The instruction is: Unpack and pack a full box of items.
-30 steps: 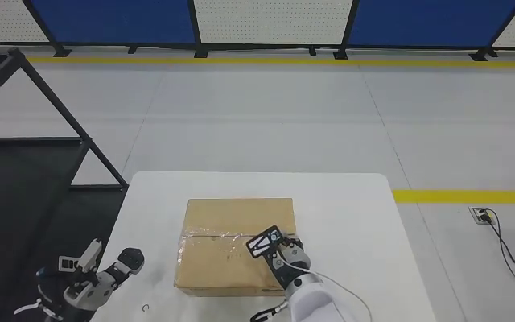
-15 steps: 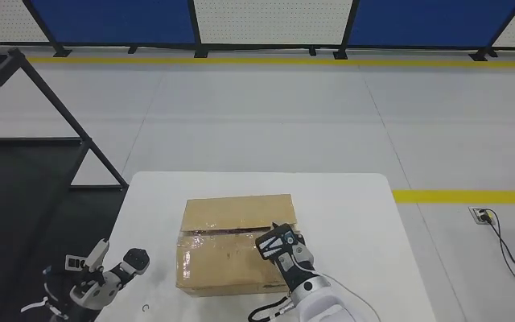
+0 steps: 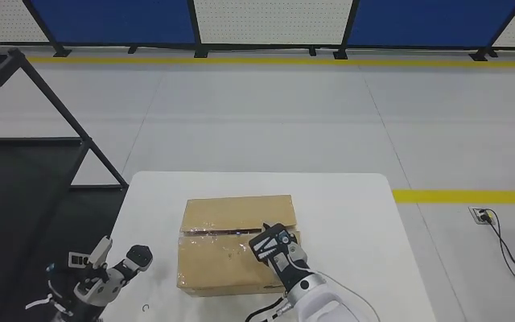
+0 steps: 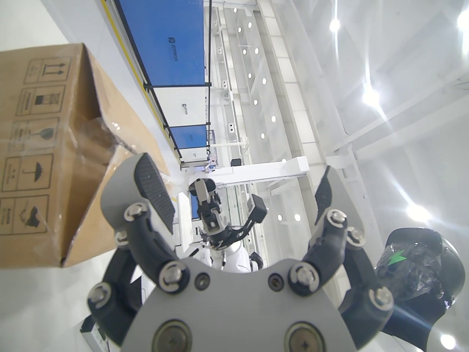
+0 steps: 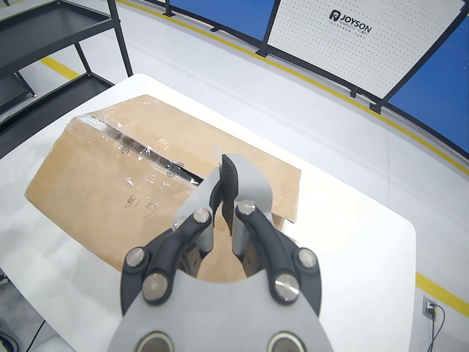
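A brown cardboard box point(image 3: 225, 249) lies in the middle of the white table point(image 3: 354, 209), its top seam covered with clear tape point(image 5: 146, 148). The tape is partly torn and a dark gap runs along the seam. My right gripper point(image 5: 223, 164) hovers over the seam's right end point(image 3: 268, 240), shut on a thin strip of the clear tape. My left gripper point(image 4: 238, 192) is off the table's left front corner point(image 3: 133, 259), open and holding nothing, pointing upward beside the box's side wall point(image 4: 36, 129).
A black metal shelf rack point(image 3: 48, 121) stands left of the table. A small ring point(image 3: 145, 307) lies near the table's front left edge. Bare tabletop stretches to the right of the box. Blue and white partition panels point(image 3: 273, 20) line the far floor.
The seam has split open into a dark gap as my right gripper pulled at the tape and shifted slightly right. My left gripper drifted a little to the right.
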